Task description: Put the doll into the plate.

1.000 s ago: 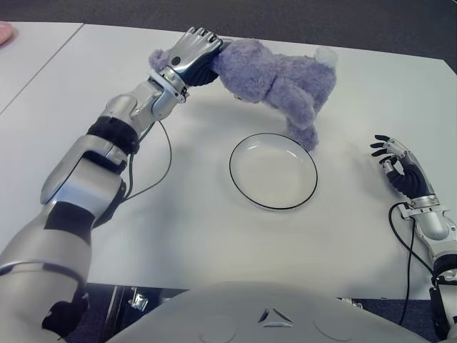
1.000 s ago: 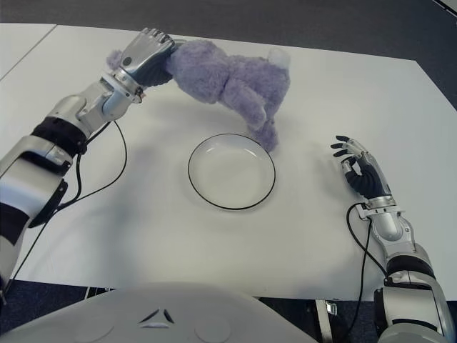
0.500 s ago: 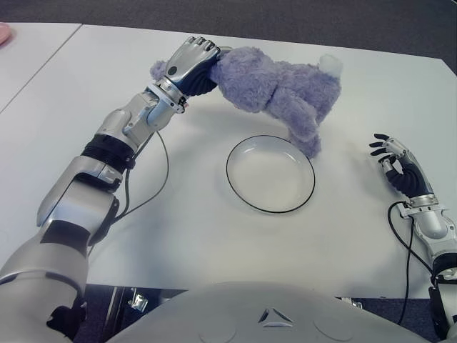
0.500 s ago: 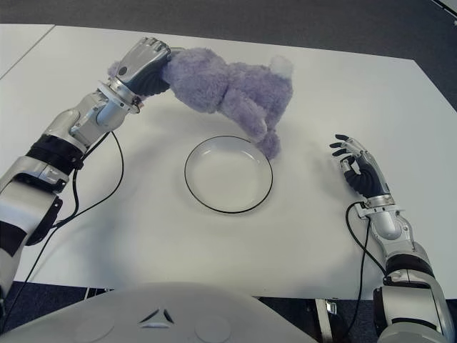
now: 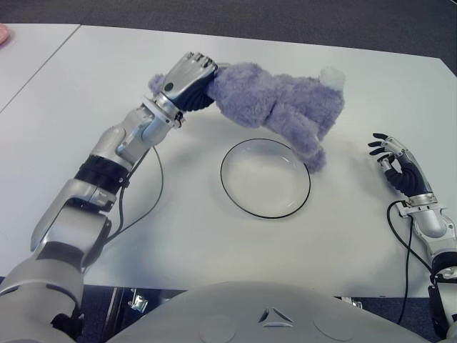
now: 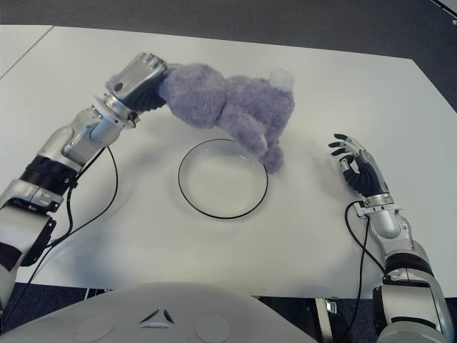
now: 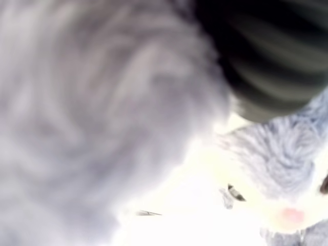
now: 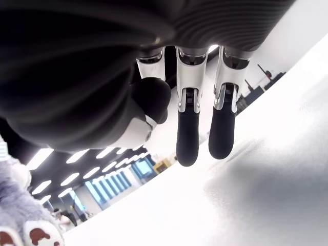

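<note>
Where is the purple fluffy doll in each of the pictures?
Left eye view: doll, upper middle, held by the left hand.
Right eye view: upper middle, behind the plate.
Left wrist view: blurred fur fills most of it.
Right wrist view: a paw in one corner.
Shared landmark: the plate, both eye views.

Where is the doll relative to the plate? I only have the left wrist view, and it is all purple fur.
Observer: The left hand grips the doll at one end, beyond the plate's far-left side. The body hangs over the plate's far rim.
Operator: Is any of it inside the plate?
Observer: One leg dangles at the rim on the right side. I cannot tell if it touches.
Operator: Is the right hand in the way?
Observer: No. The right hand shows to the right of the plate with fingers spread, holding nothing.
</note>
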